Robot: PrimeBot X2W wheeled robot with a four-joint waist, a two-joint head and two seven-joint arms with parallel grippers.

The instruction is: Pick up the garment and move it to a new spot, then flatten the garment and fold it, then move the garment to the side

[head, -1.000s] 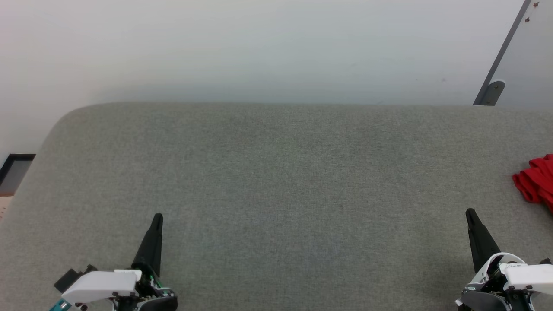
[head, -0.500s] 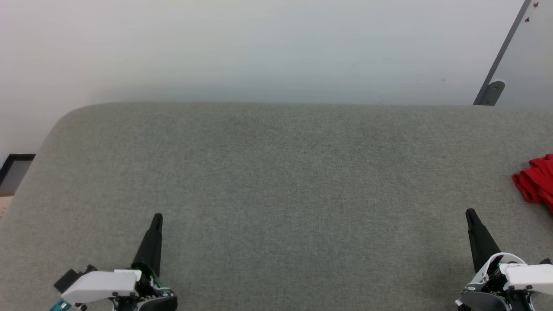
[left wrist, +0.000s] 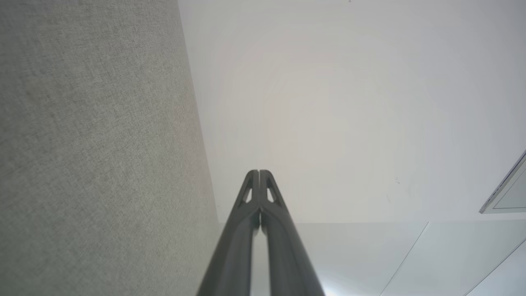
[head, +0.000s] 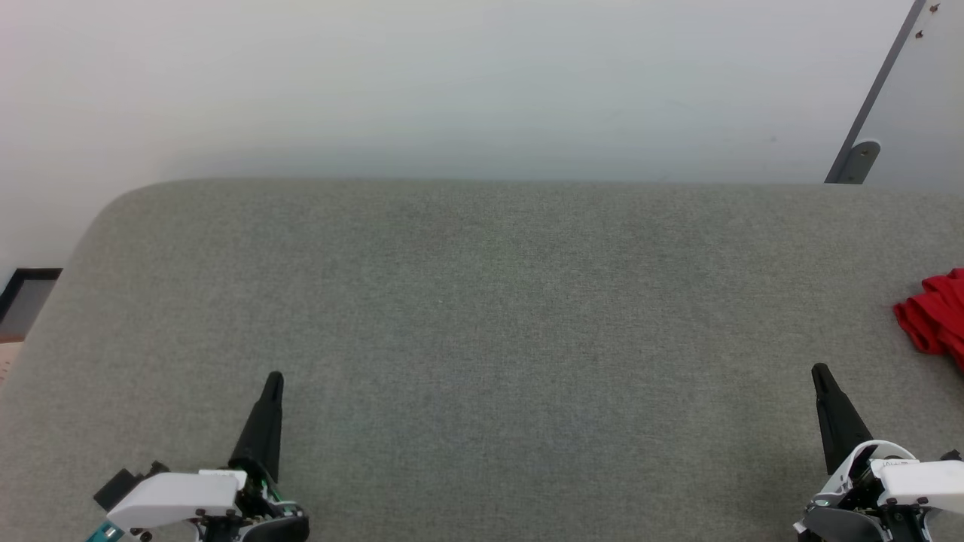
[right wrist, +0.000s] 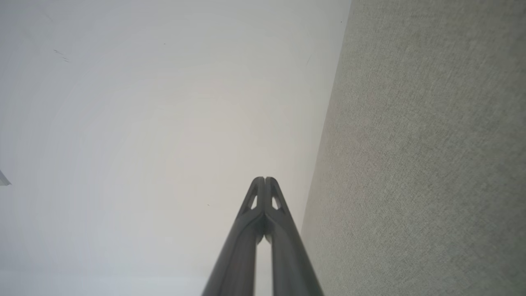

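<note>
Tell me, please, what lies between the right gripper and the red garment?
Only bare grey fabric surface. The head view shows the right gripper, shut, at the lower right and the garment bunched at the right edge, apart from it.

Grey fabric surface (head: pixel 482 301) bears the bunched garment (head: pixel 934 320).

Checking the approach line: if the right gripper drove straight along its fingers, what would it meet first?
Likely the white wall, after passing over the grey surface; the right gripper points left of the garment.
</note>
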